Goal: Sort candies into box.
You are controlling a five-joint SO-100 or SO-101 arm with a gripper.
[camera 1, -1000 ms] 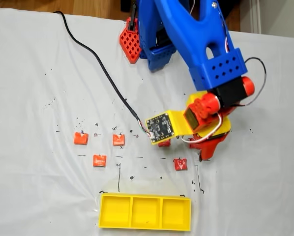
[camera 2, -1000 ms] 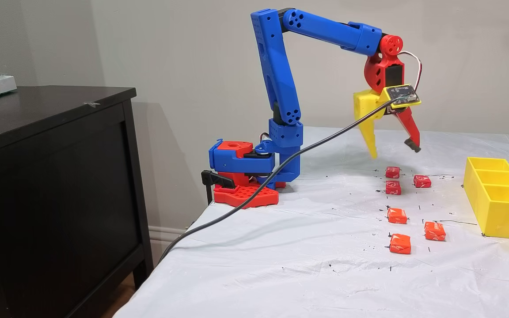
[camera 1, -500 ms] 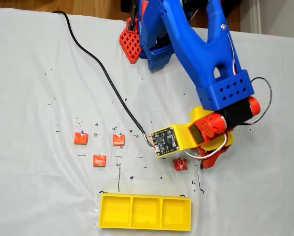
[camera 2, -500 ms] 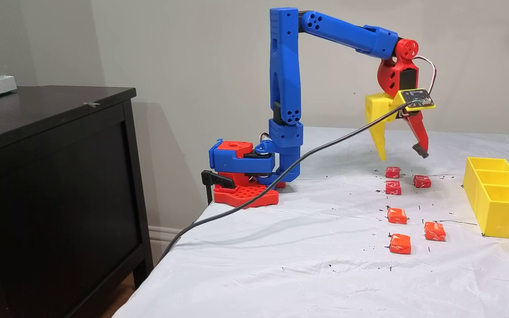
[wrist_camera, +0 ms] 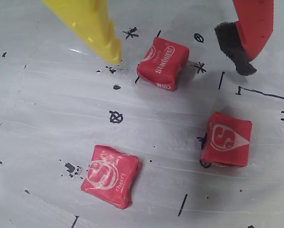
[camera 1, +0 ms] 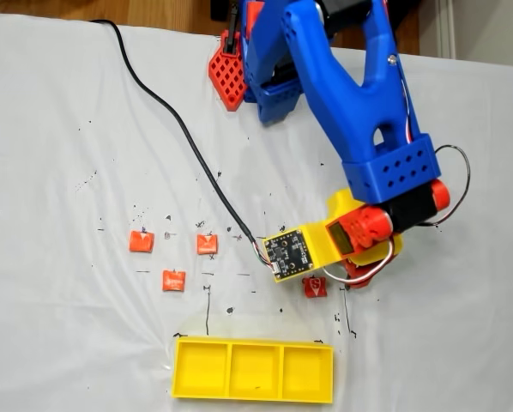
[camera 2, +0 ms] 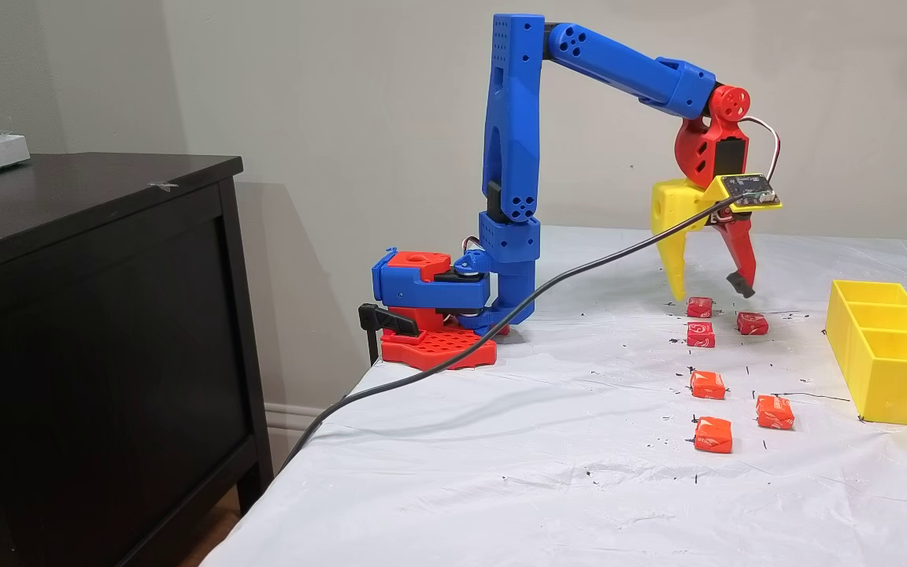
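The claw [wrist_camera: 180,54] hangs open just above the counter [camera 2: 548,441], its tips on either side of one red candy [wrist_camera: 162,66], with the yellow box [camera 2: 890,358] empty nearby.

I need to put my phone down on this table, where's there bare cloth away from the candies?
Bare cloth lies between the black cable and the orange candies. It is crowded around the red candies under the open gripper, near the yellow tray.
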